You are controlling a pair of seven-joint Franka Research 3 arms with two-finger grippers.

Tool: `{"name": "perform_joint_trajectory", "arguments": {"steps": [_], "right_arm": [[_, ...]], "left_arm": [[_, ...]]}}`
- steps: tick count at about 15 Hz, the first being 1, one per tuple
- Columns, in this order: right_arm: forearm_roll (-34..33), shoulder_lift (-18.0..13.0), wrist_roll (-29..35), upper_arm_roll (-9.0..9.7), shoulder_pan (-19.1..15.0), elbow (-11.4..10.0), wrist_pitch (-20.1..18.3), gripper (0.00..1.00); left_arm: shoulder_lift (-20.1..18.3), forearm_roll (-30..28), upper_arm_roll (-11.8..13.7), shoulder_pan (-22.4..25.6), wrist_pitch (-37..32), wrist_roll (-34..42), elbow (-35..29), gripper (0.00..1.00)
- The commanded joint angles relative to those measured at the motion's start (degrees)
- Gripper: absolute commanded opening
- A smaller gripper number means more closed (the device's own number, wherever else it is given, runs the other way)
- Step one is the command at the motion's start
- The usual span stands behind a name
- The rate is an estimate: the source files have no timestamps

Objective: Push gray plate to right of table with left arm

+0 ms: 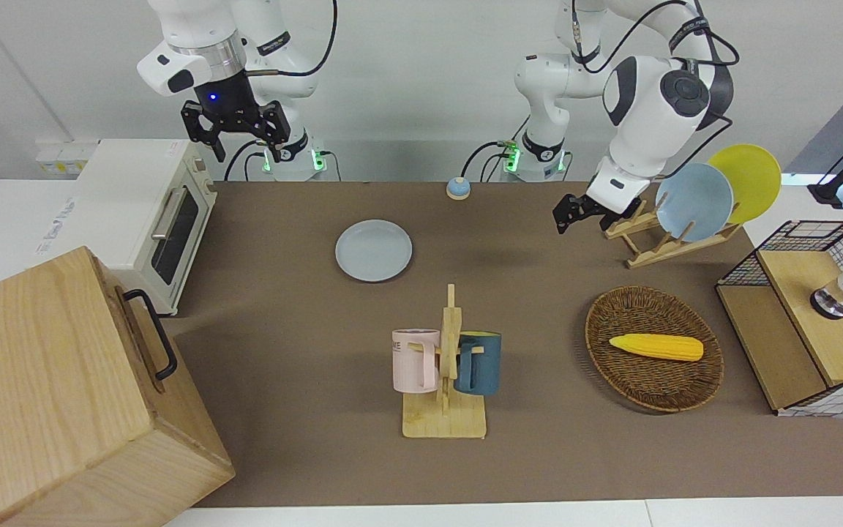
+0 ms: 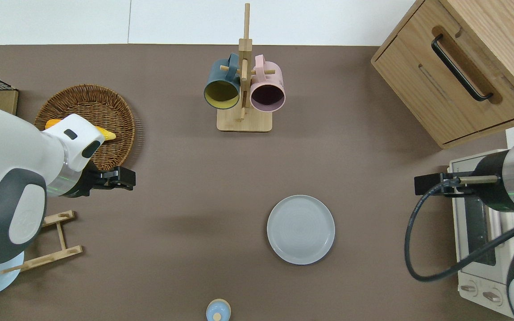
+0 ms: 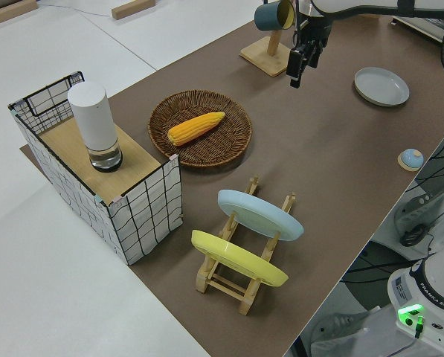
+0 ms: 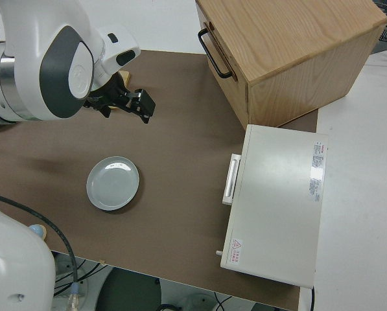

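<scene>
The gray plate point(image 1: 374, 251) point(image 2: 300, 229) point(image 3: 381, 86) point(image 4: 113, 183) lies flat on the brown table point(image 2: 373, 178), about midway along it and nearer to the robots than the mug rack. My left gripper point(image 1: 566, 215) point(image 2: 125, 177) point(image 3: 297, 65) point(image 4: 143, 105) hangs open and holds nothing. It is over bare tabletop at the rim of the wicker basket, toward the left arm's end, well apart from the plate. My right gripper point(image 1: 246, 146) is parked and open.
A mug rack point(image 2: 243, 89) carries a pink and a blue mug. A wicker basket point(image 2: 118, 133) holds a corn cob. A wooden rack holds a sky-blue plate point(image 1: 694, 201) and a yellow one. A wooden cabinet point(image 2: 462, 67) and a toaster oven point(image 1: 143, 205) fill the right arm's end.
</scene>
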Motion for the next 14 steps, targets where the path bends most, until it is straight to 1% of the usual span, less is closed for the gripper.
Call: {"name": "perform_joint_trajectory", "arguments": {"steps": [1,2,3,5,6,9,12,14], "right_arm": [[1.2,-1.6,0.6,0.83,-1.4,-1.6,-0.1,0.996],[1.2,-1.6,0.6,0.83,-1.4,-1.6,0.0,0.996],[1.2,-1.6,0.6,0.83,-1.4,-1.6,0.0,0.996],[1.2,-1.6,0.6,0.83,-1.4,-1.6,-0.1,0.996],[1.2,-1.6,0.6,0.83,-1.4,-1.6,0.0,0.996],[1.2,-1.6,0.6,0.83,-1.4,-1.6,0.0,0.996],[1.2,-1.6,0.7,0.83,-1.4,-1.6,0.0,0.996],[1.2,-1.6,0.6,0.83,-1.4,-1.6,0.0,0.996]], "left_arm": [[-2.3,4.1,-0.5,0.8,-6.1,1.2,6.4,0.99],[-2.3,4.1,-0.3,0.9,-7.7,2.5,9.5,0.99],[-2.3,4.1,-0.4,1.9,-8.5,4.1,11.2,0.99],[-2.3,4.1,-0.3,2.7,-8.6,7.1,11.6,0.99],[-2.3,4.1,-0.2,2.9,-9.1,7.5,11.7,0.99],[-2.5,3.7,-0.8,3.5,-10.5,7.5,12.9,0.99],[-2.5,3.7,-0.5,3.5,-10.5,7.4,13.0,0.99],[-2.5,4.2,-0.9,3.5,-10.4,7.4,13.0,0.99]]}}
